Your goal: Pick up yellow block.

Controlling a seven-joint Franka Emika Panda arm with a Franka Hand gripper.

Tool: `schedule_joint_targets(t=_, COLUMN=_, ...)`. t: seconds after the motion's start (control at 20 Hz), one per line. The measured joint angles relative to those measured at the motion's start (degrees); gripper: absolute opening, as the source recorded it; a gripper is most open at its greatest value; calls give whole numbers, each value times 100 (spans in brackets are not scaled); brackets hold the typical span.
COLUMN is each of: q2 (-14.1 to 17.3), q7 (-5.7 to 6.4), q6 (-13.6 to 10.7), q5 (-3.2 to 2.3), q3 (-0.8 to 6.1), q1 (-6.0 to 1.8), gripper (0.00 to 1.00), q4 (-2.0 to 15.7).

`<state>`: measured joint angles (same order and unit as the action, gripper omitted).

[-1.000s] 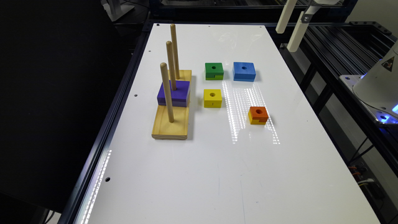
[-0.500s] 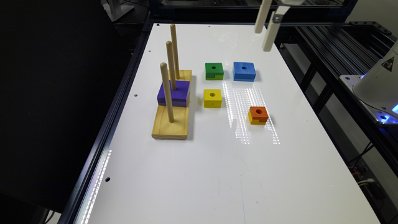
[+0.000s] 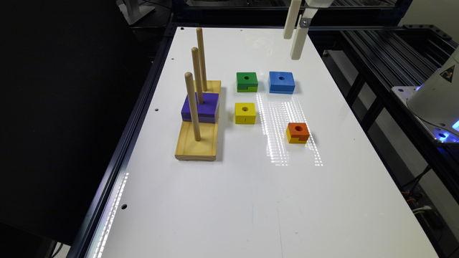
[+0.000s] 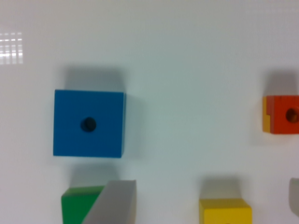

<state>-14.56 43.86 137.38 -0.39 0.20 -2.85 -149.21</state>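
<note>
Small all-yellow squarish wooden block w/ round top hole (image 3: 245, 113) is sitting flat on the white bench (image 3: 251, 200), mid-width, nearer the far edge, just beside the wooden three-peg base (image 3: 197, 141) carrying a purple block (image 3: 200, 107); green block (image 3: 247, 81) directly beyond it, blue block (image 3: 282, 82) and orange-topped block (image 3: 297, 132) apart. Blocks are lying spaced out, sides free, presumably for unobstructed access. Gripper (image 3: 293, 39) is hanging high near the bench's far edge, pointing down, well apart from target, holding nothing; wrist view suggests fingers (image 4: 114, 203) parted, i.e. released.
</note>
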Motion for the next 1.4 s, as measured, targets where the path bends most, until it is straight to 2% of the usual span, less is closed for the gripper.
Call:
schedule_joint_targets(t=0.55, q2=658, q7=0, q6=0, q5=0, q3=5, q1=0, gripper=100, q4=643)
schedule_joint_targets(t=0.8, q2=914, q7=1, q6=0, q5=5, q3=72, q1=5, gripper=100, q4=901)
schedule_joint_targets(t=1.05, q2=994, q7=7, q6=0, q5=10, q3=133, q1=6, gripper=100, q4=979)
schedule_joint_targets(t=1.4, q2=994, q7=63, q6=0, q5=30, q3=265, q1=7, gripper=100, q4=980)
